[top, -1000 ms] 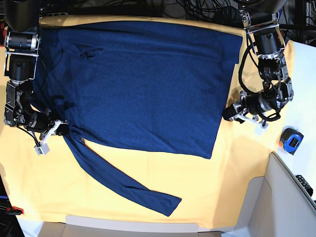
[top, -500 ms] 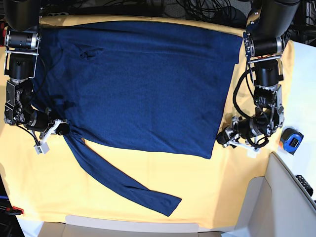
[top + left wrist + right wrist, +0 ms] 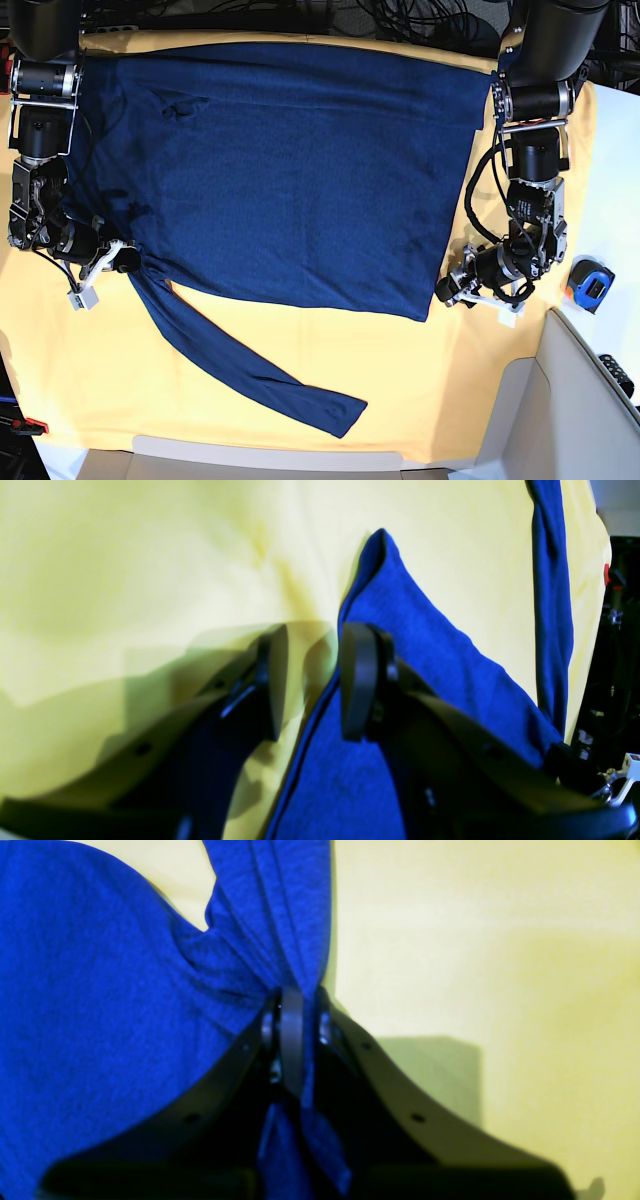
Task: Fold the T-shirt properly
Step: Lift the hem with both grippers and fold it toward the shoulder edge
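No brand, label or writing is legible on anything in view. The T-shirt (image 3: pixel 290 170) is plain dark navy soft knit, spread flat on the bench's yellow-orange cloth (image 3: pixel 450 380), one long sleeve (image 3: pixel 240 365) trailing diagonally. My right hand (image 3: pixel 295 1005) is clamped tight on bunched, pleated fabric at the sleeve base. My left hand (image 3: pixel 312 680) is partly open, straddling the hem edge, gripping nothing.

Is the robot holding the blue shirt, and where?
Yes. The right gripper pinches the shirt where the sleeve starts; the left gripper is open.
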Tool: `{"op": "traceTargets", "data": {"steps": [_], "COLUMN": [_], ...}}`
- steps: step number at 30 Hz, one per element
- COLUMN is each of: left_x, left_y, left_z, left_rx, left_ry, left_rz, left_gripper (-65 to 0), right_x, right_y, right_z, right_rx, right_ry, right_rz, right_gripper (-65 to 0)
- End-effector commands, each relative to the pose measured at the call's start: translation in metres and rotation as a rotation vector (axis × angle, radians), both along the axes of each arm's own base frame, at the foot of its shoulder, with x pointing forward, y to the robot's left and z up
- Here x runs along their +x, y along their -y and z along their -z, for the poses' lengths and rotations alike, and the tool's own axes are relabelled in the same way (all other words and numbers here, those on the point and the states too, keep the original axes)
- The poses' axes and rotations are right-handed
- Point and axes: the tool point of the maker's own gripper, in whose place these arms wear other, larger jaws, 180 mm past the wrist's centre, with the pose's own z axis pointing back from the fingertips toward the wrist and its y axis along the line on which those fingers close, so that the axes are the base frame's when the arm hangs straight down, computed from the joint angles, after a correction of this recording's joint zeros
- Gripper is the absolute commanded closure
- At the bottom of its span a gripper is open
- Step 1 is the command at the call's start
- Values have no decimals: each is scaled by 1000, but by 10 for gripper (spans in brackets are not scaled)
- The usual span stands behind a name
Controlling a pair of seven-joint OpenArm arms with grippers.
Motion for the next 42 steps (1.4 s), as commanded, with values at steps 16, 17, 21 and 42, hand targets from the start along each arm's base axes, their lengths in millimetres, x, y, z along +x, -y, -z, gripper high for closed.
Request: {"op": "traceTargets", "data": {"steps": [16,17,21,42], "left_x": [26,27,29,35], "left_y": [56,56,56,49], "left_z": [-27,-27,-29,-32], "left_rx": [-41,-40,-39,-27], "left_ry": [61,63,73,118], "left_rz": [92,91,84,42], "left_gripper": [-185,-185,-185,-2], "right_x": [-3,-3,-4,-1], "right_y": [7,7,6,6], "right_z": [0,0,1,-3], "right_rx": [-42,-42,-40,-41], "right_ry": [-28,-28,-31,-20], "right_rz": [-20,-20,-20,-22], "right_gripper": [-9,-9,-9,0]}}
